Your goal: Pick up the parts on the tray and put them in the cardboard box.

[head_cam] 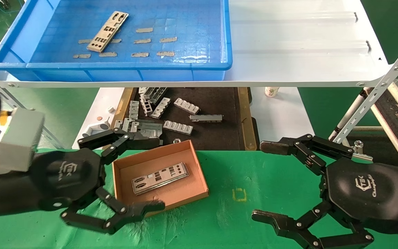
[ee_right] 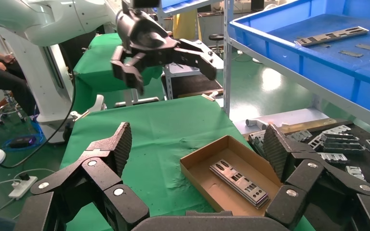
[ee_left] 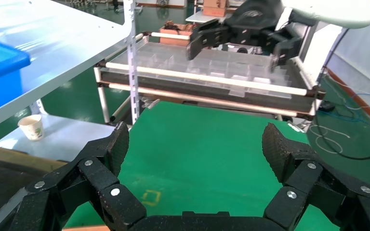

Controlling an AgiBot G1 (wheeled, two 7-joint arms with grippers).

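One silver part [head_cam: 108, 31] lies at the back left of the blue tray [head_cam: 126, 65] on the white shelf, also visible as part [ee_right: 331, 36] in tray [ee_right: 289, 53]. The cardboard box [head_cam: 150, 155] sits on the green table with stacked parts [head_cam: 160, 178] flat inside; the right wrist view shows box [ee_right: 200, 175] and parts [ee_right: 238, 183]. My left gripper [head_cam: 157, 173] hovers open and empty over the box's left side, its own view [ee_left: 195, 139] showing green cloth. My right gripper [head_cam: 260, 181] is open and empty to the right of the box [ee_right: 197, 137].
Several grey tape strips [head_cam: 150, 40] lie on the tray floor. Under the shelf, a black tray with brown edges [head_cam: 219, 138] holds ribbed grey blocks [head_cam: 187, 106]. A paper cup [head_cam: 271, 91] stands beside it. A slanted metal strut [head_cam: 375, 93] rises at the right.
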